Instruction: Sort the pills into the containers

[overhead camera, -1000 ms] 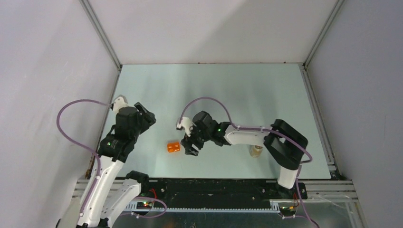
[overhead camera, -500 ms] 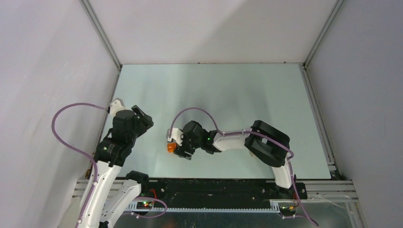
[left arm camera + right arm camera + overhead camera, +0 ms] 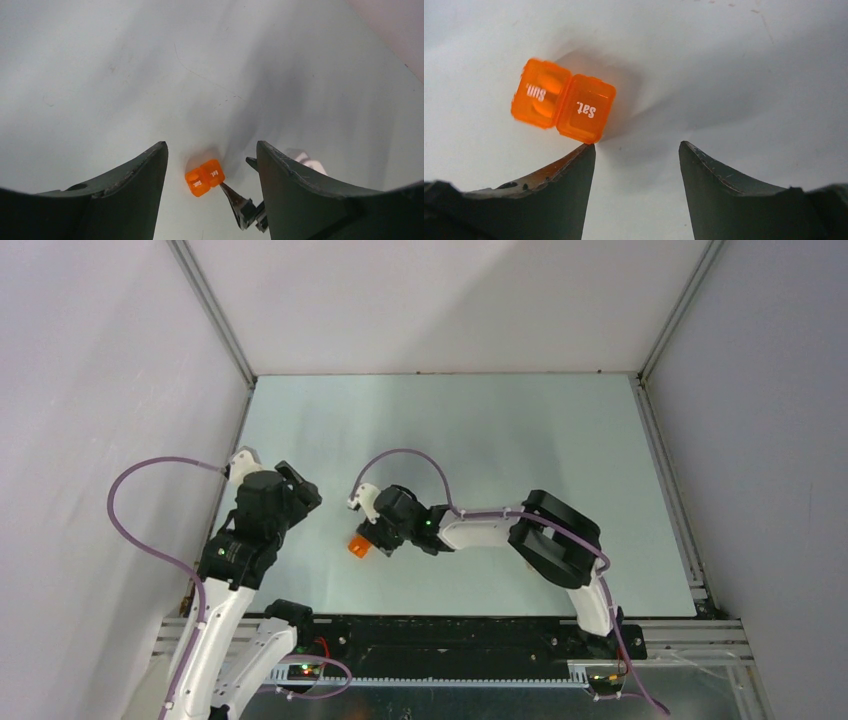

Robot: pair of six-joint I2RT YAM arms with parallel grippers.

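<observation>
The orange box (image 3: 357, 547) lies on the table left of centre, lids marked "Sun." and "Sat." My right gripper (image 3: 376, 539) is open right beside it. In the right wrist view the left fingertip (image 3: 586, 152) touches the near edge of the box (image 3: 563, 100), which lies outside the open jaws of the gripper (image 3: 637, 145). My left gripper (image 3: 305, 492) is open and empty, up and to the left of the box. The left wrist view shows the box (image 3: 204, 177) beyond the open gripper (image 3: 211, 144), with a right finger (image 3: 235, 197) against it. Pills show through the "Sun." lid; no vial shows.
The pale table (image 3: 480, 430) is enclosed by grey walls with metal rails along its left (image 3: 232, 450) and right (image 3: 665, 480) edges. The right arm's black elbow (image 3: 555, 535) reaches across the near right part of the table.
My right arm has swung left until its gripper reached the orange box, nudging it slightly left. The vial seen earlier at the near right is now hidden. My left gripper drew back slightly.
</observation>
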